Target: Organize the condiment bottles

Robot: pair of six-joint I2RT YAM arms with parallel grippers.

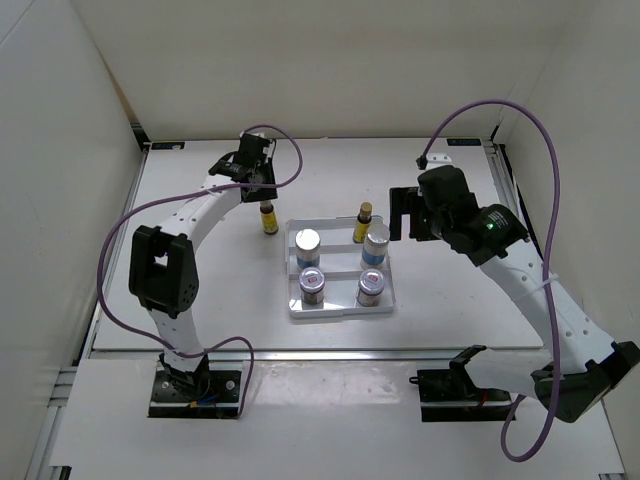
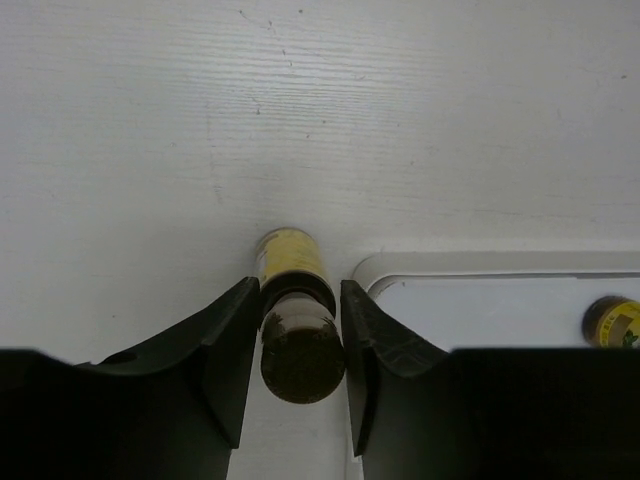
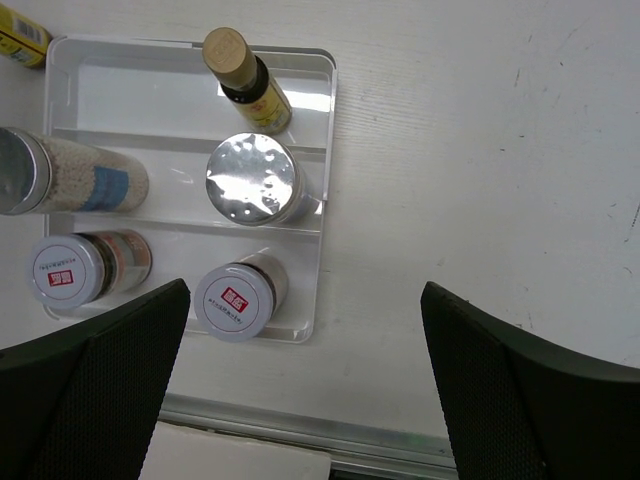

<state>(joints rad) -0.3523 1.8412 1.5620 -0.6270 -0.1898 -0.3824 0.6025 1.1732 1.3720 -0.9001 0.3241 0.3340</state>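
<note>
I have the left gripper (image 2: 300, 292) closed on the slim amber glass bottle with a tan cap (image 2: 292, 262). In the left wrist view its two black fingers (image 2: 232, 345) press against either side of the bottle's neck, and the cap sits right between them. That bottle stands upright on the white table (image 1: 200, 290), just outside the far-left corner of the white ridged rectangular plastic tray (image 1: 340, 312), close to the rim but not inside it. The second slim amber bottle (image 3: 247, 78) stands inside the tray in its far row, on the right. The two white blue-labelled bottles with silver caps (image 3: 252, 180) fill the middle row, and the two short jars with silvery lids (image 3: 235, 300) fill the near row. The right gripper (image 3: 300, 300) hangs with its jaws spread wide and nothing between them. From the top camera it sits just off the tray's far-right corner, well apart from the bottle I am holding.
</note>
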